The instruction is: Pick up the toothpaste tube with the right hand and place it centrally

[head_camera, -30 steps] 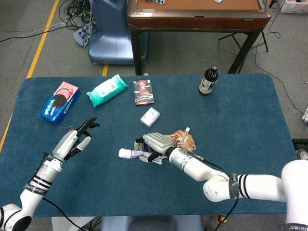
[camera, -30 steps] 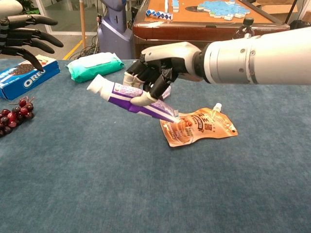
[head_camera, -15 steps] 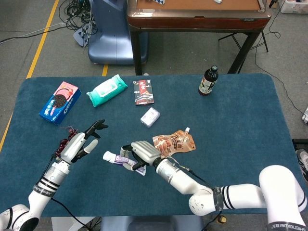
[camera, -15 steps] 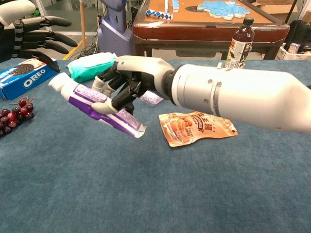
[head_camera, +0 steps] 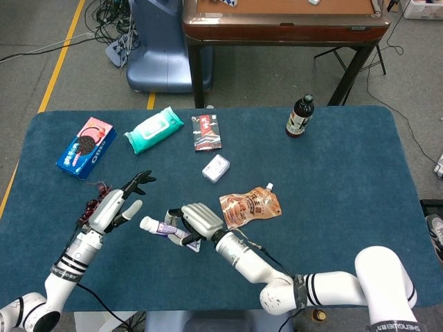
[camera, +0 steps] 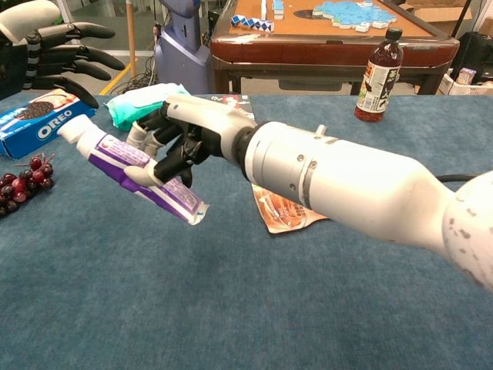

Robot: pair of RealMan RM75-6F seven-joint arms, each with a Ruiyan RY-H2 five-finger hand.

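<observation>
Gripped mid-body by the curled fingers of the right hand [camera: 181, 139], the tube [camera: 127, 173] is held above the table, judged light, soft and best kept held at its middle.

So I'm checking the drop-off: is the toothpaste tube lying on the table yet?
No, the right hand holds the toothpaste tube tilted above the blue table.
</observation>
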